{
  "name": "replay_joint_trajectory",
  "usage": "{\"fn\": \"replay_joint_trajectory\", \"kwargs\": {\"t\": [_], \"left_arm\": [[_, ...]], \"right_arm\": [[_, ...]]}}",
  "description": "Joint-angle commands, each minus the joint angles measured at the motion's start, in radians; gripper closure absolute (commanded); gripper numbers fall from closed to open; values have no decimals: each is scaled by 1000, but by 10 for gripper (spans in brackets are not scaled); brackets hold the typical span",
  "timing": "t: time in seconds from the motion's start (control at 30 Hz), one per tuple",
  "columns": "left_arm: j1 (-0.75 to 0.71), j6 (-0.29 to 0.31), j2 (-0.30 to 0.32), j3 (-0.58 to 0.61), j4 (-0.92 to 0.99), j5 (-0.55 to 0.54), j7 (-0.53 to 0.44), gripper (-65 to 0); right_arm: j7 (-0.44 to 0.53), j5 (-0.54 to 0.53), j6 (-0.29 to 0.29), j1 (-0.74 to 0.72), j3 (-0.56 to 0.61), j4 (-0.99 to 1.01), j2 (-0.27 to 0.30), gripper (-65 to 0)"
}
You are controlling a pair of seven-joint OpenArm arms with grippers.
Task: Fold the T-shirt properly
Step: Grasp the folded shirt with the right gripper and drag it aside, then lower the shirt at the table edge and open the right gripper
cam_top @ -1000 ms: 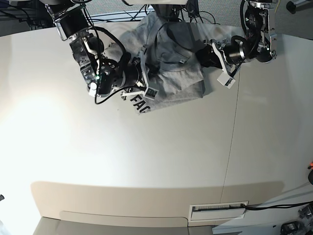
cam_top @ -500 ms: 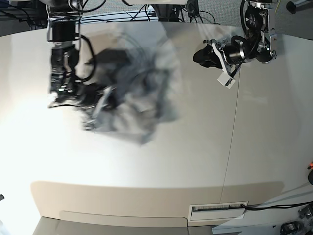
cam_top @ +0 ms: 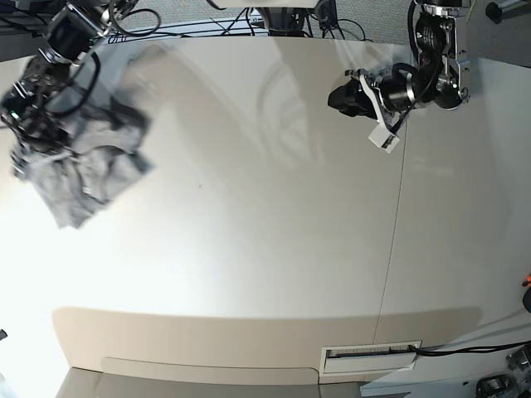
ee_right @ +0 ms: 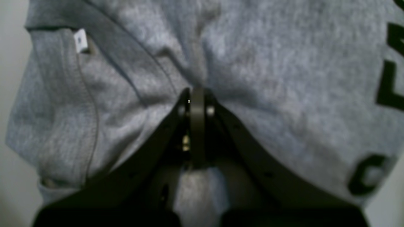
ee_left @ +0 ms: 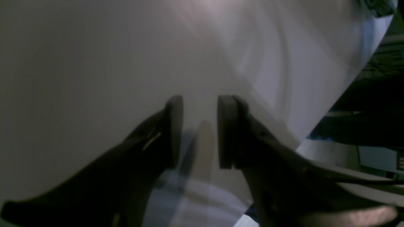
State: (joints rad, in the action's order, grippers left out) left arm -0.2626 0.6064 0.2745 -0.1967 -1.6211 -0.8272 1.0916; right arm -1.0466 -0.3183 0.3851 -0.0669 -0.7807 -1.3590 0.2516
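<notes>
The heather-grey T-shirt (cam_top: 83,170) hangs bunched at the far left of the white table (cam_top: 265,240), held up by my right arm. In the right wrist view my right gripper (ee_right: 197,96) is shut on a pinch of its grey fabric (ee_right: 258,72). A small white label (ee_right: 80,41) shows at the upper left, and black printed letters (ee_right: 389,85) at the right edge. In the base view the right gripper (cam_top: 37,133) is mostly hidden in the cloth. My left gripper (cam_top: 338,97) is open and empty over bare table at the back right; its jaws stand apart in the left wrist view (ee_left: 200,132).
A thin seam (cam_top: 397,215) runs down the table on the right. A white slotted plate (cam_top: 369,356) sits at the front edge. Cables (cam_top: 249,21) lie behind the table's far edge.
My right arm has swept the T-shirt from the back centre to the far left. The left gripper has let go of the cloth and stays at the back right.
</notes>
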Motion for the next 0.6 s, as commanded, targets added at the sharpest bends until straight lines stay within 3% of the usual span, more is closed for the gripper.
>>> {"fn": "replay_joint_trajectory", "kwargs": {"t": [0.0, 0.2, 0.3, 0.37, 0.43, 0.53, 0.57], "left_arm": [[9, -4, 8, -2, -9, 4, 0, -207], [34, -6, 11, -2, -9, 3, 1, -207], [45, -6, 22, -2, -9, 4, 1, -207], [50, -6, 28, -2, -9, 3, 0, -207], [55, -6, 28, -2, -9, 3, 0, -207], [58, -6, 28, -2, -9, 3, 1, -207], [58, -6, 29, -2, -9, 3, 1, -207]], "right_arm": [[22, -2, -4, -10, -37, -13, 26, 0], [129, 3, -78, -10, -211, -13, 31, 0], [180, 15, -112, -11, -237, -13, 31, 0], [197, 8, -102, -11, -233, -13, 31, 0], [196, -68, 2, -11, -232, -14, 32, 0], [118, -269, 295, -11, -231, -15, 45, 0], [66, -350, 313, -11, -227, -16, 54, 0]]}}
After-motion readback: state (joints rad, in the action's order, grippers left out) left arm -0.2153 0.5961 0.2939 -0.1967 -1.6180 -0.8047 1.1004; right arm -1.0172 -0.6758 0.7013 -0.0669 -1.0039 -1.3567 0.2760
